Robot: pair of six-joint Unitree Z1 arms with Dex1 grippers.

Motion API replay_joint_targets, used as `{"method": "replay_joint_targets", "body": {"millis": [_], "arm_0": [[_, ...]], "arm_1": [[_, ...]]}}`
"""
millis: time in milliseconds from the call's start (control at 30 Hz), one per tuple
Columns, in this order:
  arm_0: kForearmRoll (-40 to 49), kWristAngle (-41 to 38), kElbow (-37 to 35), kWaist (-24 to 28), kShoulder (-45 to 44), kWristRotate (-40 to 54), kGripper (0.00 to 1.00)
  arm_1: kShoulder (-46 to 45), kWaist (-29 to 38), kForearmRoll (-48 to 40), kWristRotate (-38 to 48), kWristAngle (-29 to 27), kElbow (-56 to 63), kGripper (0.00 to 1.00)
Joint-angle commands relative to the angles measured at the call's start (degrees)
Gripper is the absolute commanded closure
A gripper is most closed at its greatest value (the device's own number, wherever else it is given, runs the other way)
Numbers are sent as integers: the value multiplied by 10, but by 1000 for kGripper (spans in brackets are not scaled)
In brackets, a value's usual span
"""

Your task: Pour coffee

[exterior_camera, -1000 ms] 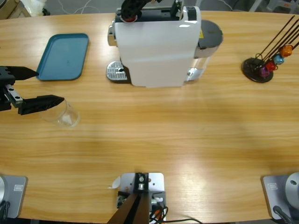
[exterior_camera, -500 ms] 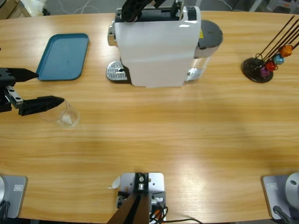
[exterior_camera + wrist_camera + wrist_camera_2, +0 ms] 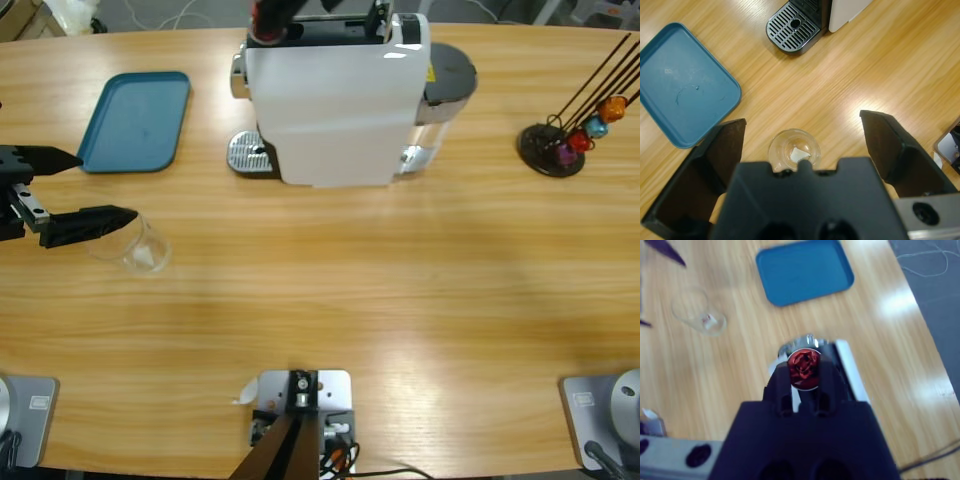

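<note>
A clear empty-looking glass [image 3: 137, 246] [image 3: 794, 152] stands upright on the table near the left edge. My left gripper [image 3: 108, 185] [image 3: 802, 122] hovers over it, open wide, with the glass seen between its jaws close to the gripper body. The white coffee machine [image 3: 335, 100] stands at the back middle, its drip grate [image 3: 250, 154] [image 3: 794, 25] facing left. My right gripper [image 3: 272, 28] [image 3: 804, 367] is above the machine's top, shut on a red capsule [image 3: 804, 365]. Coffee is out of view.
A blue tray [image 3: 135, 120] [image 3: 682, 85] [image 3: 805, 270] lies at the back left, beside the glass. A black capsule stand [image 3: 552, 148] with coloured capsules sits at the far right. Bare wood stretches across the front of the table.
The right gripper with the red capsule has shifted slightly to the left and back over the machine's top. The left gripper and the glass have stayed put.
</note>
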Motion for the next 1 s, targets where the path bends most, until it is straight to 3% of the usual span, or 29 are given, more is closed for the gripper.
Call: {"method": "replay_joint_targets", "body": {"millis": [33,233,600,1000], "arm_0": [[-4,3,24,1,-8,-7,0],[-14,2,28,1,-5,-10,0],[-20,2,32,1,-14,-13,0],[-20,2,31,1,-9,-12,0]], "arm_1": [[-9,-3,-146,140,43,57,997],[-100,-3,-390,314,6,273,1000],[-121,-3,-491,313,-2,389,1000],[-115,-3,-643,436,-39,480,1000]]}}
